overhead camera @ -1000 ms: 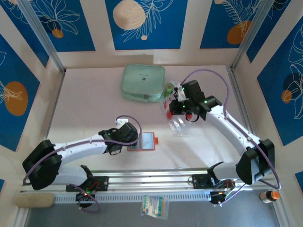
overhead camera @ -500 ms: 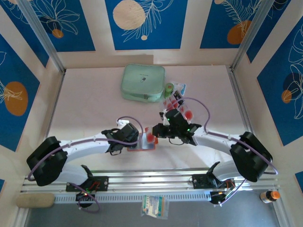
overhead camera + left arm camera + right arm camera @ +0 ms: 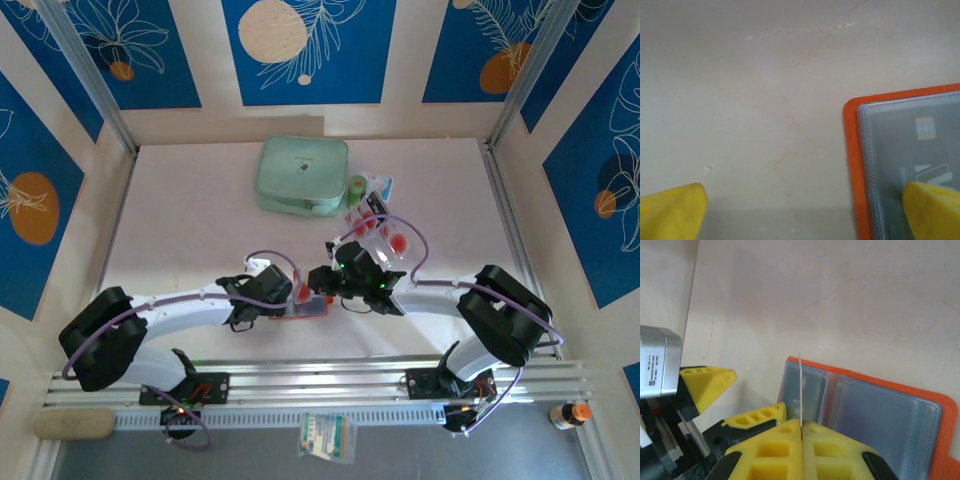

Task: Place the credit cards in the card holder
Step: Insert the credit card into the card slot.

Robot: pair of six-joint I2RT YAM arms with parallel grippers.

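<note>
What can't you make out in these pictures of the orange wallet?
- Face of the credit card in the right end effector: edge-on, a thin line, right wrist view.
- Card holder from above: mostly under the left end effector and the right one.
- Card holder, left wrist view: cut by the right and bottom edges; print under its plastic blurred.
- Cards in the clear tray: too small to count from above.

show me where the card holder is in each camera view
top external: card holder sits just below centre, mostly covered.
left wrist: lower right corner, with a yellow fingertip on it.
right wrist: centre to lower right, lying open, just past the credit card pinched edge-on.
shared landmark: its orange border.
</note>
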